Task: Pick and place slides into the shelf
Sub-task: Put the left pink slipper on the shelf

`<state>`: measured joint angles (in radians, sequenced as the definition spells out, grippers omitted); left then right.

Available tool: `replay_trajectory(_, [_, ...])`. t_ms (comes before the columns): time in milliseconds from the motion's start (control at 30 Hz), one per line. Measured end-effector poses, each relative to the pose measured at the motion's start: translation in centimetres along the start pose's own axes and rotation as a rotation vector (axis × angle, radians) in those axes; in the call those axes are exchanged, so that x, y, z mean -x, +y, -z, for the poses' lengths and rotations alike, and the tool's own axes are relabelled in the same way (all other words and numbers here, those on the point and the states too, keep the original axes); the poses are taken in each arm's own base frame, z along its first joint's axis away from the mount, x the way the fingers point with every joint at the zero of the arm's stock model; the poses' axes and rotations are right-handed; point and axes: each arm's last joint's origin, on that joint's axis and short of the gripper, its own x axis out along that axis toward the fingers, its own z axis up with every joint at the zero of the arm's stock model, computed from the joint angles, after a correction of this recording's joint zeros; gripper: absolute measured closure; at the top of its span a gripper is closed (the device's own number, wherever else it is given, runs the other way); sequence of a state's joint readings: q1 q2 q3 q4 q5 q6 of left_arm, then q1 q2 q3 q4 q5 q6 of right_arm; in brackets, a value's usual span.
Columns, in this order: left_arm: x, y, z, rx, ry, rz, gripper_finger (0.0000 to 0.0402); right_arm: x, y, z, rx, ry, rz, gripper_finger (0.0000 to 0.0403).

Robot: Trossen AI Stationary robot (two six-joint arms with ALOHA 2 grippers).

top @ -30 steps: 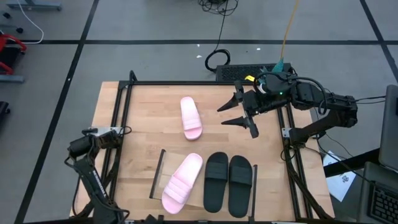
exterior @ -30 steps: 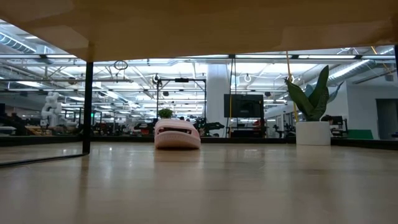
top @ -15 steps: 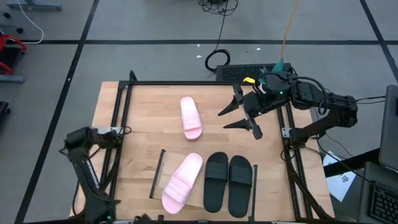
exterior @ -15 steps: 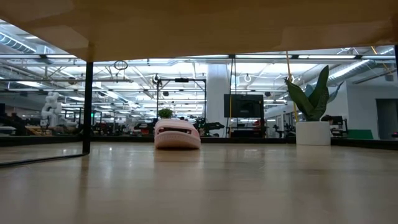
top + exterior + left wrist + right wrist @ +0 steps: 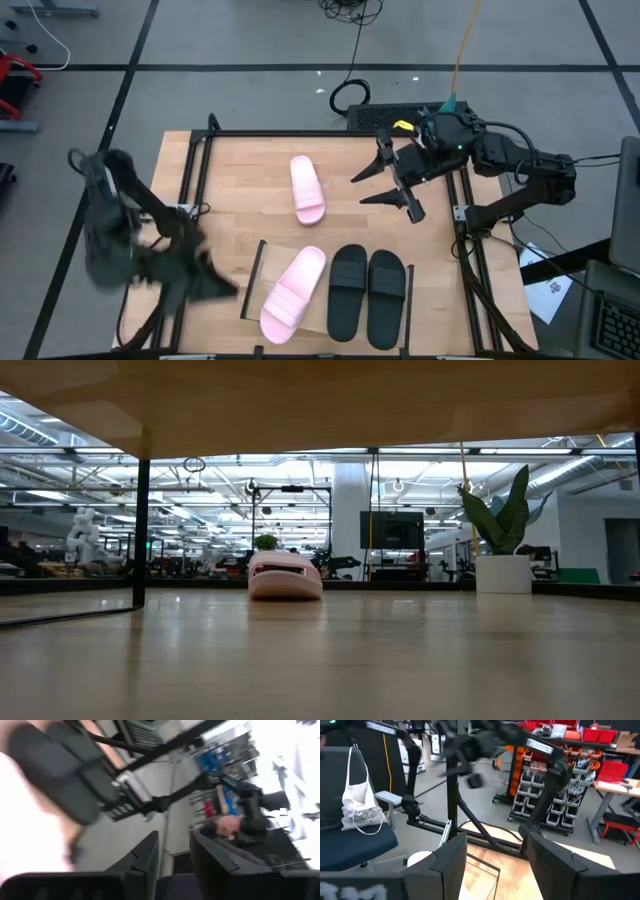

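Near the surface's far right corner, the right hand [image 5: 383, 186] hovers half open, empty. One pale pink slide [image 5: 307, 188] lies mid-surface. Left hand [image 5: 215, 283], blurred, shows a narrow gap.

Both arms are dark. The right arm [image 5: 500, 160] has a yellow tag, a green light and black cables.

No lettering, label, brand mark or number can be read in any of the views. The white cloth bag [image 5: 364, 805] hanging over the dark blue chair [image 5: 350, 845] carries a grey print, but it is too faint to make out, and the white sheet of paper [image 5: 545, 293] lying on the floor beside the desk shows dark marks too small to read.
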<state>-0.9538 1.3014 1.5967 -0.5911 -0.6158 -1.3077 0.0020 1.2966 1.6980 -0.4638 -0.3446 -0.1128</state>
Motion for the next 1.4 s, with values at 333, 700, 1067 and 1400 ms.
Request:
replay_trajectory(333, [7.1, 5.0, -11.3, -0.156, -0.038, -0.131, 0.0293, 1.5, -0.4, -1.0, 0.031, -0.070, 0.043, 0.0206])
replay_trajectory(700, [4.0, 12.0, -18.6, -0.174, 0.256, -0.298, 0.0293, 1.9, -1.2, -1.3, 0.047, -0.110, 0.088, 0.0206])
replay_trajectory(1067, [-2.6, 20.7, -25.1, -0.012, 0.556, -0.009, 0.0293, 1.8, -1.2, -0.8, -0.058, -0.060, 0.075, 0.0206])
replay_trajectory(1400, [-7.1, 21.9, -23.3, -0.041, 0.748, 0.214, 0.0293, 1.8, -1.1, -0.1, -0.067, 0.005, 0.071, 0.0206])
